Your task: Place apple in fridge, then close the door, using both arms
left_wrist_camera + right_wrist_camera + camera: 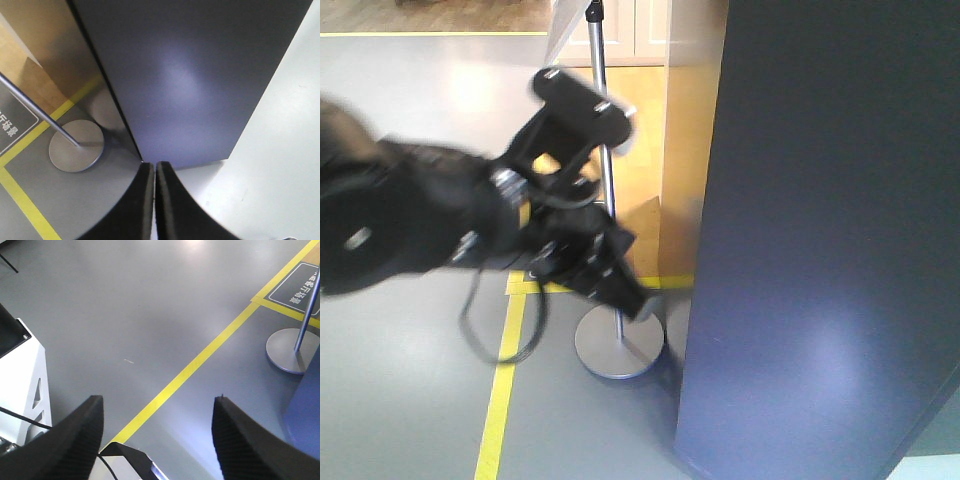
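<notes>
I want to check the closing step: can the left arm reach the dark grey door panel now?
Probably yes: the left gripper, fingers together, points at the dark grey door panel with nothing between.

arm (410, 225): matte black, bulky jointed housing, silver round screw on its side; black cables looping beneath | left gripper (154, 200): two smooth black tapered fingers, lower centre of frame | right gripper (157, 435): two broad black fingers with fine ribbed texture, lower corners | base (22, 375): white panel with triangular cut-outs, left edge
</notes>
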Controlling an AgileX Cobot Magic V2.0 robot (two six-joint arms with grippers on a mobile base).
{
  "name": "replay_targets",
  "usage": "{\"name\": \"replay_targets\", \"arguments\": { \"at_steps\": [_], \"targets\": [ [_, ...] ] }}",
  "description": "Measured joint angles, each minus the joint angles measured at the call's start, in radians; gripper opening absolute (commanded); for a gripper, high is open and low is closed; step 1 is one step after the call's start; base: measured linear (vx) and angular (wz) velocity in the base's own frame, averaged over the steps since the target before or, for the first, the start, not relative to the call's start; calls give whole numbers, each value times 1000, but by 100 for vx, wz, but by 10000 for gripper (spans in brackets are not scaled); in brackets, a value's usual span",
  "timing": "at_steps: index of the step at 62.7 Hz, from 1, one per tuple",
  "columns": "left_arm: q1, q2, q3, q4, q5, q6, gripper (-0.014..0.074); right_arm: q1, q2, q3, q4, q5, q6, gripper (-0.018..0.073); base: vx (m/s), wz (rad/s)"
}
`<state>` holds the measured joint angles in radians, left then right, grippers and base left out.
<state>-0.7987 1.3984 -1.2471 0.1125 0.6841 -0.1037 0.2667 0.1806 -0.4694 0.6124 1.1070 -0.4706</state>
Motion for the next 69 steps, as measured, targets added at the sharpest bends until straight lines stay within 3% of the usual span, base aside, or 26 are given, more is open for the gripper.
{"name": "replay_targets", "arguments": {
  "at_steps": [14, 19, 31, 45, 61, 69],
  "targets": [
    [155, -141, 233, -67, -119, -4, -6, 0, 0, 0, 16, -2, 2, 441, 0, 0],
    [181, -198, 327, -76, -158, -5, -6, 0, 1, 0, -2, -11, 37, 410, 0, 0],
    [193, -327, 476, -79, -211, -7, -6, 0, 78, -2, -144, -29, 210, 255, 0, 0],
    [193, -363, 517, -80, -189, -7, -6, 0, 258, -90, -276, -35, 238, -18, 0, 0],
    [193, -363, 517, -80, -165, -7, -6, 0, 436, -172, -398, -160, 278, -9, 0, 0],
    [193, -363, 517, -80, -163, -7, -6, 0, 519, -175, -518, -277, 402, -10, 0, 0]
  ]
}}
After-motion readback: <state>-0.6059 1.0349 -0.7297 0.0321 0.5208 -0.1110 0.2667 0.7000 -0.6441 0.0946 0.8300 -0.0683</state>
